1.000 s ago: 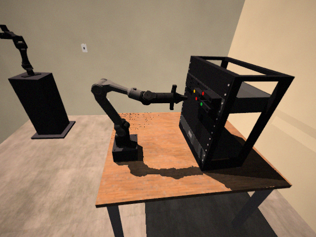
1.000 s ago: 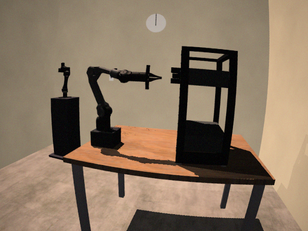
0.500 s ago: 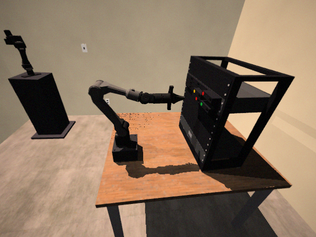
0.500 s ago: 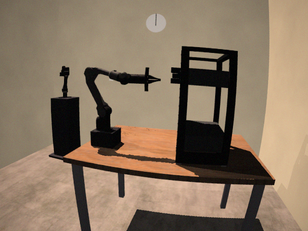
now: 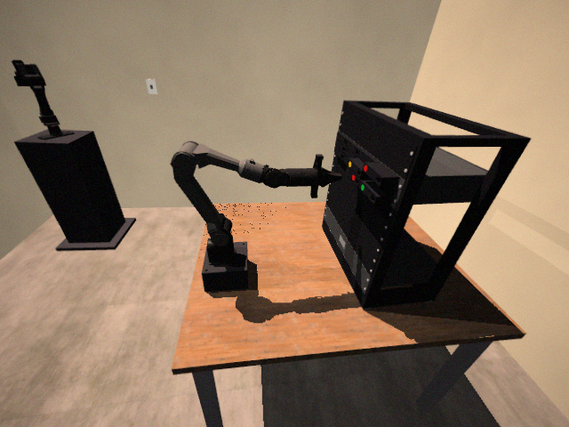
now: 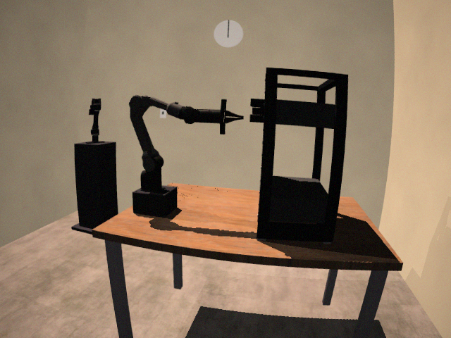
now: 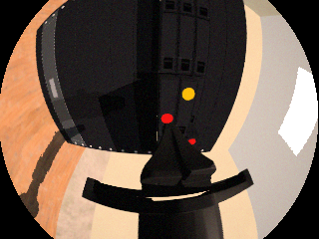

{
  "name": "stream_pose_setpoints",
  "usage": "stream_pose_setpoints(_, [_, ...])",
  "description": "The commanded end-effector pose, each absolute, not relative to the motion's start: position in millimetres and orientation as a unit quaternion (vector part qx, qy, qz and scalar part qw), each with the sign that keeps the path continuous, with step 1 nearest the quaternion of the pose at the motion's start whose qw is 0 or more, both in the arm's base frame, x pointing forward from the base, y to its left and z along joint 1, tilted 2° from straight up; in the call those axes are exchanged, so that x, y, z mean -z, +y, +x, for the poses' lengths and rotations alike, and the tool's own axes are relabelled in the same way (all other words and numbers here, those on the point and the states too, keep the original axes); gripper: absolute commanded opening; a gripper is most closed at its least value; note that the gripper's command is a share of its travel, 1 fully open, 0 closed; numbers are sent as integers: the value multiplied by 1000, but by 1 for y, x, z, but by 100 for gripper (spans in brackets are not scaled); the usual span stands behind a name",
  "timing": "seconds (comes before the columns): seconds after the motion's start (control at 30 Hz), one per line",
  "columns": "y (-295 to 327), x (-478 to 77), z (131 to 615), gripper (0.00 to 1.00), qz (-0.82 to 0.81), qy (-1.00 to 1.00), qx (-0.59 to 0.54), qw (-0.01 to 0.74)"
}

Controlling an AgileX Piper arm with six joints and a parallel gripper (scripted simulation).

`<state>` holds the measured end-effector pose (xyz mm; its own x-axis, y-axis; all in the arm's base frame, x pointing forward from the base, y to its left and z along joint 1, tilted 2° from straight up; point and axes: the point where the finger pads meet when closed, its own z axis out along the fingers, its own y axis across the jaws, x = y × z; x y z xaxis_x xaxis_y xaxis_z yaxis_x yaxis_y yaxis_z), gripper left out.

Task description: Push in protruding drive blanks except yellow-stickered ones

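Note:
The black open-frame rack [image 5: 413, 202] stands on the right half of the wooden table, its front facing the arm. High on its front are drive blanks marked with round stickers: one yellow [image 5: 349, 163], two red [image 5: 365, 168] [image 5: 353, 177] and one green [image 5: 362, 187]. In the side view several blanks [image 6: 256, 110] stick out of the front. My gripper [image 6: 239, 117] is shut and empty, stretched out level with these blanks, a short gap in front of them. In the wrist view the shut fingers lie just below a red sticker [image 7: 166, 119], with the yellow one [image 7: 189, 94] above.
The arm's base [image 5: 225, 270] sits on the left part of the table. A black pedestal [image 5: 71, 188] with a second, small robot arm stands on the floor left of the table. The wall is close behind the rack on the right.

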<state>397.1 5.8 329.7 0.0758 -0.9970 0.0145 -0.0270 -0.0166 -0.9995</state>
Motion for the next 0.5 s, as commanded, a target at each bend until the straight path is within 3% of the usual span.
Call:
stream_pose_setpoints(0.0, [7, -331, 418, 0, -527, 484, 480, 508])
stream_pose_setpoints(0.47, [8, -330, 429, 0, -527, 484, 480, 508])
